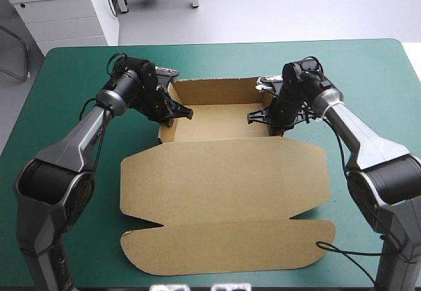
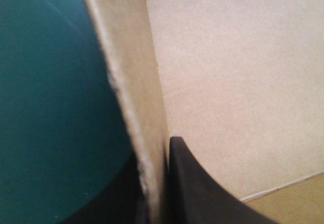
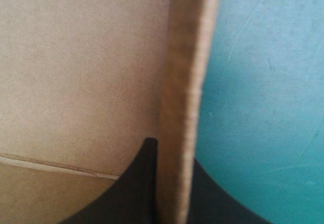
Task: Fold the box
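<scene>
Toward the far edge, walls of the box (image 1: 217, 116) stand — left gripper (image 1: 176, 113) and right gripper (image 1: 261, 115) each clamp one — lid (image 1: 223, 172) lies flat, unfolded.

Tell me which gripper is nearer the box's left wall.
Left. The left gripper is shut on the box's left wall. The right gripper is shut on the opposite wall, farther away.
</scene>
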